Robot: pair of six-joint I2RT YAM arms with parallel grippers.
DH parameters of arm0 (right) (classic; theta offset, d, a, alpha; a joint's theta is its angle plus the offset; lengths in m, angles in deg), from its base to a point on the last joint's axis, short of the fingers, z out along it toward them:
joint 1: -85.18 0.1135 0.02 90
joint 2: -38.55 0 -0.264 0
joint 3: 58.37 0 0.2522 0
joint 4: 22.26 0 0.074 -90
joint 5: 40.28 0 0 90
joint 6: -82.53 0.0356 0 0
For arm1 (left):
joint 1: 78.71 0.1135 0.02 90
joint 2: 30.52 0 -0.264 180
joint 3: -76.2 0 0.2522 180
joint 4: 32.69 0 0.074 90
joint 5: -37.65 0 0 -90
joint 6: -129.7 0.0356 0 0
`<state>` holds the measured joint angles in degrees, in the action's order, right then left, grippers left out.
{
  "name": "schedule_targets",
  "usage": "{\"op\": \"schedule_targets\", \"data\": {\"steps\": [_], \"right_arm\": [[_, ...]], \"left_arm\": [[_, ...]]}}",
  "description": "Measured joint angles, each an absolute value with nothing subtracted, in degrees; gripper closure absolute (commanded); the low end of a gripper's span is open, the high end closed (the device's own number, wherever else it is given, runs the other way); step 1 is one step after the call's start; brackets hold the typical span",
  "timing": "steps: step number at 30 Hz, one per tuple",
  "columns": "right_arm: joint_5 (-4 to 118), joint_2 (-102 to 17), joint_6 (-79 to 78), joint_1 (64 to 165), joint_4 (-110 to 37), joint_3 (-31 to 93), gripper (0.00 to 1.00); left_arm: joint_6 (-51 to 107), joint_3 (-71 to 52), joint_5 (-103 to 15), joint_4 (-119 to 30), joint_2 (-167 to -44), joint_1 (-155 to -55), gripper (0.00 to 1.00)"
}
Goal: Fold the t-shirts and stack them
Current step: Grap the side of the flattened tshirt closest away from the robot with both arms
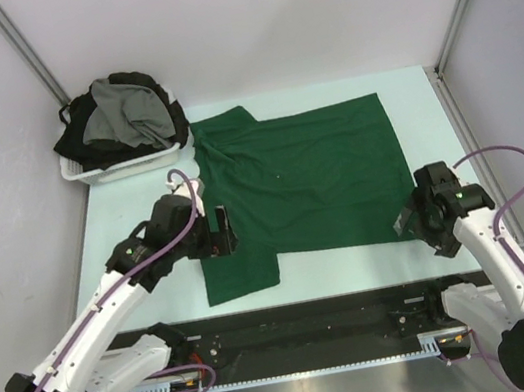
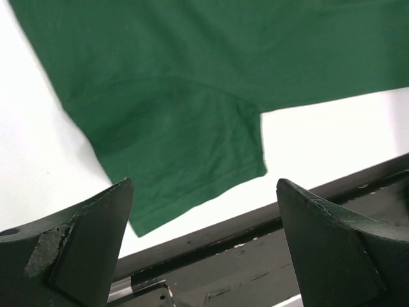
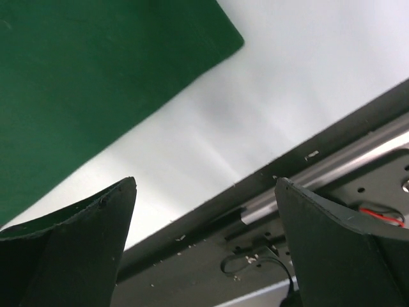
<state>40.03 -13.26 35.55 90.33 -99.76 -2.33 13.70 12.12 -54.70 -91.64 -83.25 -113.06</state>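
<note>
A robot's left gripper [image 1: 218, 236] hovers at lower left of the overhead frame with its jaws wide apart and nothing between them. It sits over the left edge of a dark green cotton short-sleeved t-shirt [image 1: 310, 177]. The shirt lies spread flat across the middle of the pale table [image 1: 355, 263], collar end to the left and hem to the right. At lower right, the right gripper [image 1: 407, 223] hangs just beside the shirt's near hem corner, also parted and holding nothing.

The fold looks not yet begun, and the risks lie in the pick-up. On the left, the near sleeve juts toward the bottom of the frame. A pinch there could lift the sleeve alone and leave the body behind. On the right, the wrist view shows mostly bare table under the jaws, with the hem corner off at upper left. Closing from there could miss the cloth or catch only 1 layer. If the 2 grips are uneven, the fold would likely come out skewed and the shirt bunched.

At upper left, a white plastic basket [image 1: 125, 165] holds a heap of black and grey t-shirts [image 1: 126, 113]. It stands just beside the green shirt's far sleeve, crowding any move that way. A black rail [image 1: 313, 314] runs along the bottom edge, close to the near sleeve.
</note>
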Motion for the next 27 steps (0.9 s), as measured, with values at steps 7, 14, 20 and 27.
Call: {"op": "schedule_targets", "data": {"steps": [7, 14, 20, 27], "right_arm": [[36.8, -17.9, 38.4, 94.8, -95.0, -2.5, 0.00], [28.4, -26.6, 42.2, 99.6, -92.9, 0.5, 0.00], [23.3, -27.8, 42.1, 100.4, -86.6, 0.5, 0.01], [20.8, -24.9, 40.6, 98.9, -79.9, -3.4, 0.00]], "left_arm": [[13.8, 8.2, -53.0, -91.2, -83.4, -114.9, 0.00], [13.8, 7.1, -50.6, -91.1, -83.3, -115.9, 0.01], [13.8, 6.6, -50.2, -91.1, -83.3, -117.0, 0.01], [14.3, 6.5, -50.2, -91.1, -82.9, -118.1, 0.01]]}}
